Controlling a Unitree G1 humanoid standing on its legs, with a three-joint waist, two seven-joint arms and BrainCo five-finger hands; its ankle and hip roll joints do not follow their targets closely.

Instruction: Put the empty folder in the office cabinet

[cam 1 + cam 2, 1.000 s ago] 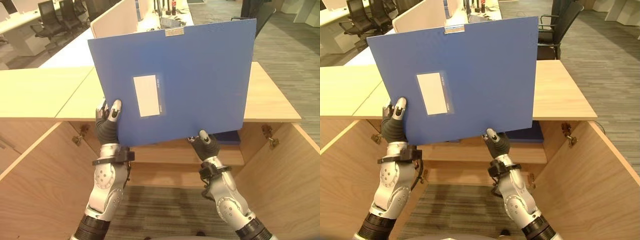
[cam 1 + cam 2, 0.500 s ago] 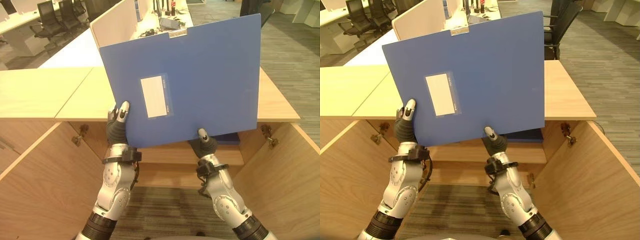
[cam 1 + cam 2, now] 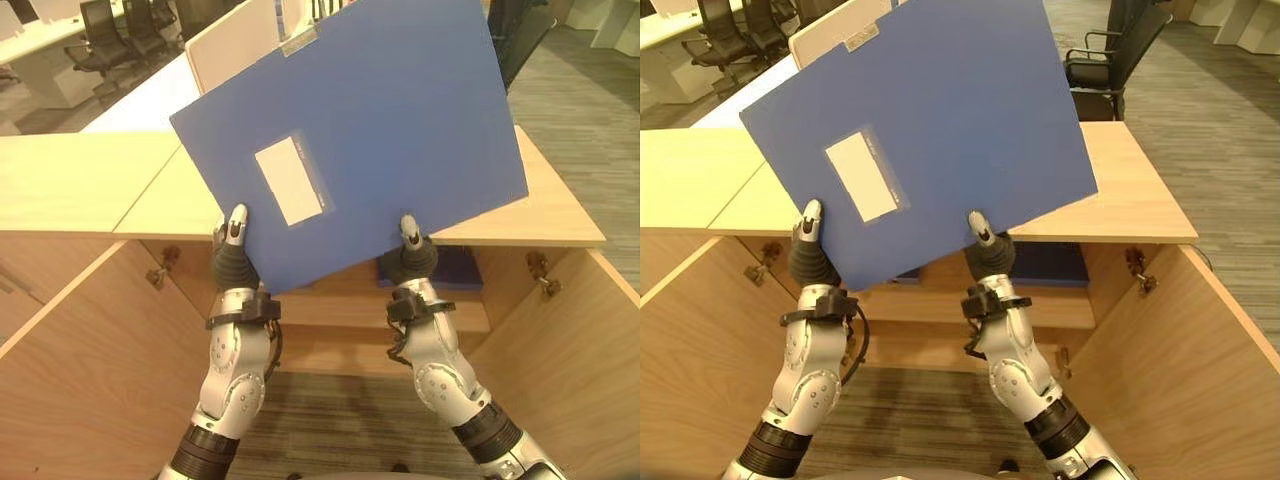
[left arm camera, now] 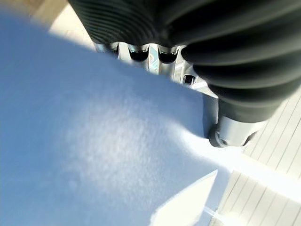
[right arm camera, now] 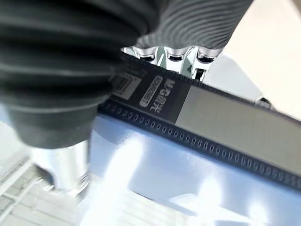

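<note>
Left eye view: the blue folder (image 3: 380,120) is held up at frame centre, tilted, above the wooden worktop (image 3: 80,185) and in front of the open office cabinet (image 3: 330,310), pinched at its left edge by the left hand (image 3: 234,255), with the right hand (image 3: 412,255) still closing on its lower edge, thumbs on the near face. For the step in hand, judged to be lowering it into the cabinet, the folder should be gripped firmly by the right hand, then let go by the left, and its edges steered clear of the open doors (image 3: 70,350). The folder is seen as a flat, rigid board with a white label pocket (image 3: 290,180) left of centre and a metal clip (image 3: 298,40) at its upper edge.
</note>
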